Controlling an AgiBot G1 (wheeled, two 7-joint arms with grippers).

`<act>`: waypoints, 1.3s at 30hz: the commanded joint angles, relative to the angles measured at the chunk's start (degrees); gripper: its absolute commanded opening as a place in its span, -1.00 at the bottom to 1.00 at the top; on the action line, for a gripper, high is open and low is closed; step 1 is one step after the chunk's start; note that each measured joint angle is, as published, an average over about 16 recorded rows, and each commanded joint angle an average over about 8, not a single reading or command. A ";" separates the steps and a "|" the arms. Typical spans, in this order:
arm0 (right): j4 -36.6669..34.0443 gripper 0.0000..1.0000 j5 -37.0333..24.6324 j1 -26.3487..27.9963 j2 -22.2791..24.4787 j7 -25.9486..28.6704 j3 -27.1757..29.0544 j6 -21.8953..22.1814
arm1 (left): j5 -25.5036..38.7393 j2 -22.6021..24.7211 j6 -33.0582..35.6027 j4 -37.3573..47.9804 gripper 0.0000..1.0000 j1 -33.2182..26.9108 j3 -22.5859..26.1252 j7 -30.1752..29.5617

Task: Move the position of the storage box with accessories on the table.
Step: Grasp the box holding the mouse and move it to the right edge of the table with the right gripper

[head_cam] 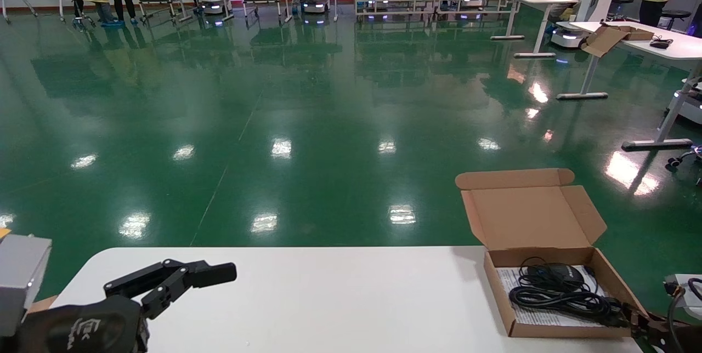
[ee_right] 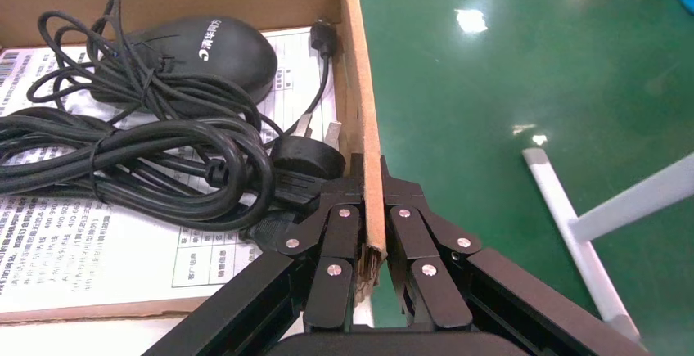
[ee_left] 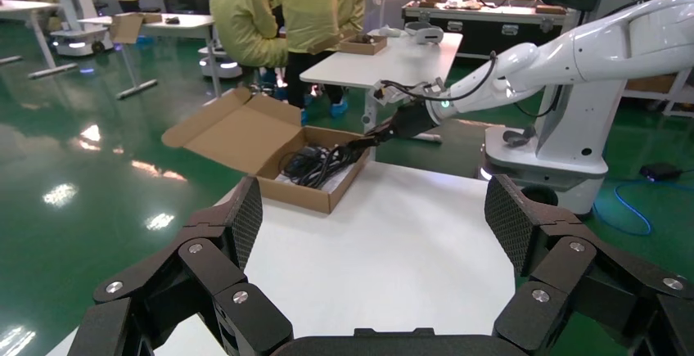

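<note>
Right end effector (ee_right: 370,178) clamped on storage box (head_cam: 556,292) wall, mouse (ee_right: 192,51), cable, paper sheet (ee_right: 98,250) inside.

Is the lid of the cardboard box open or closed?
Open. The box has its lid raised behind it, showing the mouse and cable.

Glossy green floor (head_cam: 307,123) reflects lights; white desks (head_cam: 647,40) beyond.

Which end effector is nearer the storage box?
Right. The right end effector is clamped on the storage box side wall; the left end effector sits open across the table.
</note>
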 commanded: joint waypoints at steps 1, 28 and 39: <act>-0.95 -1.00 0.47 0.06 -0.48 -1.32 0.75 -0.64 | 0.00 0.00 0.00 0.00 1.00 0.00 0.00 0.00; -12.74 1.00 6.21 2.97 -5.20 -16.87 7.43 -6.62 | 0.00 0.00 0.00 0.00 1.00 0.00 0.00 0.00; -14.20 1.00 8.44 4.02 -5.28 -20.15 9.31 -8.88 | 0.00 0.00 0.00 0.00 1.00 0.00 0.00 0.00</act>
